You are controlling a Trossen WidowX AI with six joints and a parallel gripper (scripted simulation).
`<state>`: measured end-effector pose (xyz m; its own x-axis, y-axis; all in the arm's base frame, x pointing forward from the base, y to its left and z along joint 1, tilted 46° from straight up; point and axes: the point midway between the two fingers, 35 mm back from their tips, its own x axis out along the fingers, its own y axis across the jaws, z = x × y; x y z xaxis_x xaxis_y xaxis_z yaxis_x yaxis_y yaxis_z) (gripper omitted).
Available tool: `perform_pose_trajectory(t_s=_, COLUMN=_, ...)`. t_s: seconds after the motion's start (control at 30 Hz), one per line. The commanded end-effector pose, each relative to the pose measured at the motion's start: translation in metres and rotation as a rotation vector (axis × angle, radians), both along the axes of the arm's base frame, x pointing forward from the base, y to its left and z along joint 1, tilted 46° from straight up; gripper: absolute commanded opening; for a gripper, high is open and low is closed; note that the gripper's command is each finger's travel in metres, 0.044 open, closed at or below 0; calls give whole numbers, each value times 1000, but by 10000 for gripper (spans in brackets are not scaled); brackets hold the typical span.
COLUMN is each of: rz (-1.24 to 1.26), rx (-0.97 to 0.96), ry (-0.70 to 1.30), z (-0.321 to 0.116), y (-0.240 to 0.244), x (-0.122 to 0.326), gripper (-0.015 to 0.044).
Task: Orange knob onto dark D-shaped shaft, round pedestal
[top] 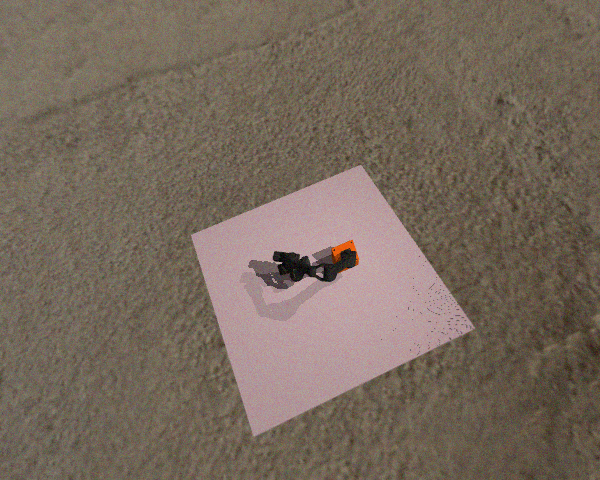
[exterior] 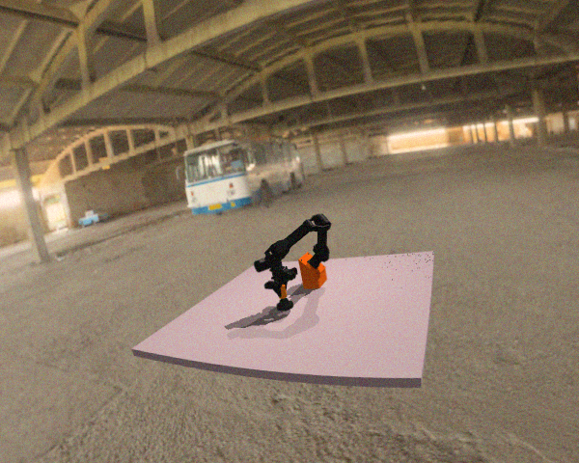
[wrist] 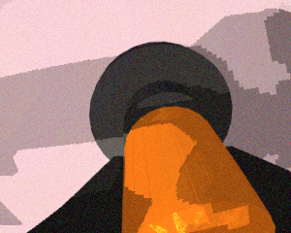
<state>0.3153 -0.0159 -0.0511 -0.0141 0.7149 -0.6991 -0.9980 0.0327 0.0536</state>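
Observation:
The orange knob [exterior: 283,292] [wrist: 160,165] is upright between the black fingers of my gripper [exterior: 282,288] [wrist: 174,161], which is shut on it. The dark round pedestal [exterior: 284,305] [wrist: 160,60] stands directly below the knob. In the wrist view the knob's far end covers part of the pedestal's raised middle, and a dark curved band shows just beyond it. The shaft is hidden, and so is the knob's hole. I cannot tell whether the knob's lower end touches the pedestal. In the top view the arm hides the knob and the pedestal.
The arm's orange base block [top: 343,250] [exterior: 312,275] stands behind the pedestal on the pale pink square table top [top: 310,356] [exterior: 370,329]. The black arm [exterior: 295,236] arches from the base over to the pedestal. Shadows of the arm lie around the pedestal.

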Motion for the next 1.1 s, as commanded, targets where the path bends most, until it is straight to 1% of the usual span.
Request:
perform_pose_trajectory(t_s=0.0, rz=23, rx=2, ry=-29, z=0, y=0, x=2, gripper=0)
perform_pose_trajectory(t_s=0.57, rz=-51, rx=2, ry=47, z=-9, y=10, x=0, gripper=0)
perform_pose_trajectory(t_s=0.9, rz=-41, rx=-3, ry=39, z=-9, y=10, x=0, gripper=0)
perform_pose_trajectory(t_s=1.07, rz=-41, rx=-3, ry=39, z=-9, y=10, x=0, gripper=131)
